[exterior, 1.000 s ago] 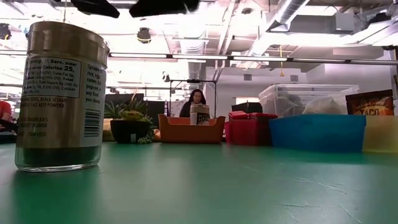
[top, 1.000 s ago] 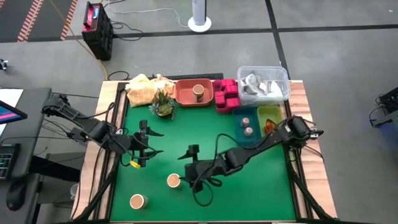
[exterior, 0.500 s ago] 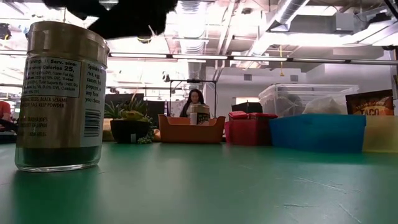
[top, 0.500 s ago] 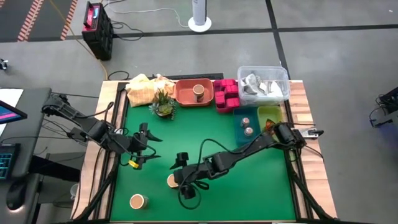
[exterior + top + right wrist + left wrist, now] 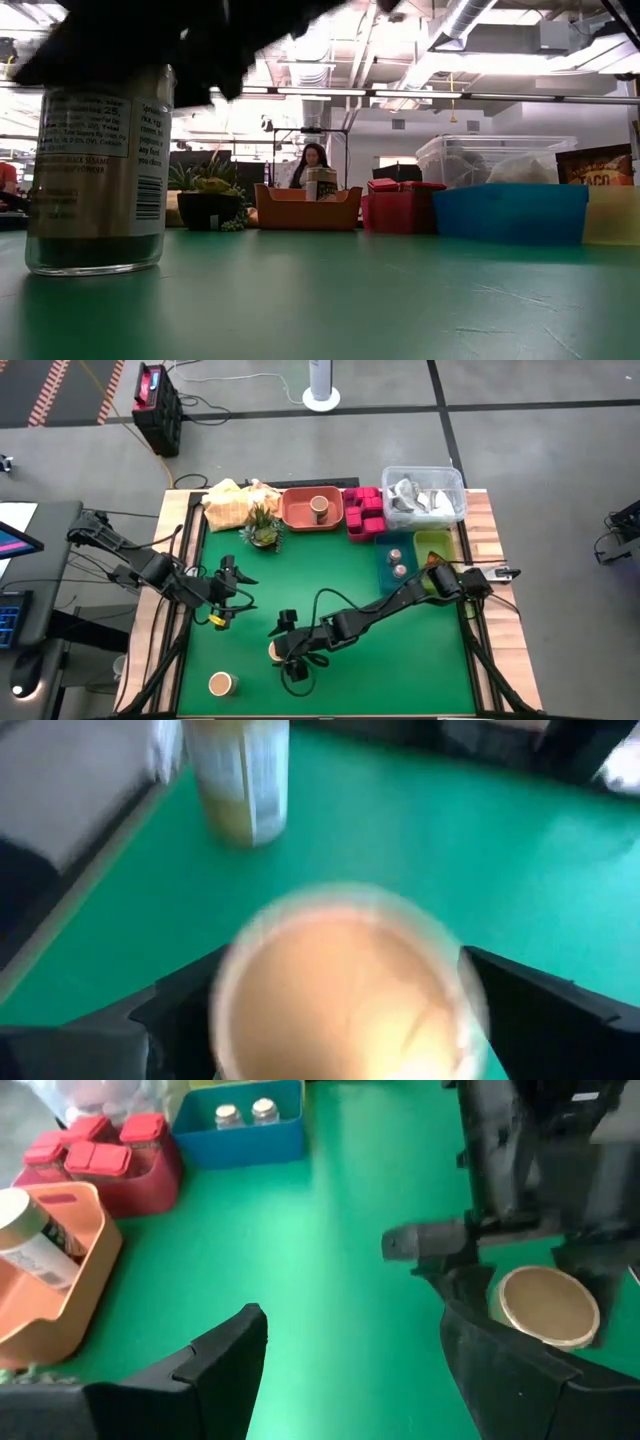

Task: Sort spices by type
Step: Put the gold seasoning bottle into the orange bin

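One tan cup (image 5: 277, 650) seemingly half-hidden.

A tan-lidded spice jar (image 5: 345, 995) is sitting between the right tool's (image 5: 340, 1020) two dark fingers (image 5: 180, 1005), which are standing apart on either side of it. Beyond the tool, a second labelled spice jar (image 5: 240, 780) is standing upright on the green bench (image 5: 400, 850).

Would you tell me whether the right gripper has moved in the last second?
Yes. The right gripper moved left across the mat, away from the blue tray, and now sits at the tan cup.
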Available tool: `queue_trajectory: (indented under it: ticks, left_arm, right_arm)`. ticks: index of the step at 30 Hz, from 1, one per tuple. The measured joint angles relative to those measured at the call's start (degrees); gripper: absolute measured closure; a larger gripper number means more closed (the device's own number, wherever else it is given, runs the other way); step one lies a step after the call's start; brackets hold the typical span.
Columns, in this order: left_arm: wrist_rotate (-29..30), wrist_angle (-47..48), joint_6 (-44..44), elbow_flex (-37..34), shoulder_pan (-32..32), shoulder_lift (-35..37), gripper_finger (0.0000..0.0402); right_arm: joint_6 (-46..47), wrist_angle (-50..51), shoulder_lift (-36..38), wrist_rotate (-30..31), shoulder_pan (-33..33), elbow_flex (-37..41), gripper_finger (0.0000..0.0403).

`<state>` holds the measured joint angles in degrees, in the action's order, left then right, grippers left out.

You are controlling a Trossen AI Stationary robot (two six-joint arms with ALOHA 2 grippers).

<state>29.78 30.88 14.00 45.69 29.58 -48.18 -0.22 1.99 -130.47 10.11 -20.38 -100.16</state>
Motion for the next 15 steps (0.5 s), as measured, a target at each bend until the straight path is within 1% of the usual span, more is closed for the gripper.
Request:
queue_trajectory:
  ticks: [3, 5, 10, 11, 15]
  left_arm:
    - [0.0, 0.5, 0.8, 0.0, 0.0, 0.0, 0.0116]
    - [0.0, 0.6, 0.8, 0.0, 0.0, 0.0, 0.0116]
    - [0.2, 0.6, 0.8, 0.0, 0.0, 0.0, 0.0116]
    - [0.4, 0.6, 0.8, 0.0, 0.0, 0.0, 0.0116]
    - [2.0, 0.5, -0.2, 0.0, 0.0, 0.0, 0.0116]
  right_arm:
    - [0.4, 1.2, -0.4, 0.0, 0.2, 0.3, 0.0012]
    - [0.4, 0.3, -0.5, 0.0, 0.3, 0.0, 0.0027]
    - [0.2, 0.8, -0.7, 0.0, 0.4, 0.1, 0.0102]
    - [0.0, 1.1, -0.7, 0.1, 0.5, 0.1, 0.0108]
    - [-0.2, 3.3, 0.0, 0.2, 1.0, 0.1, 0.0108]
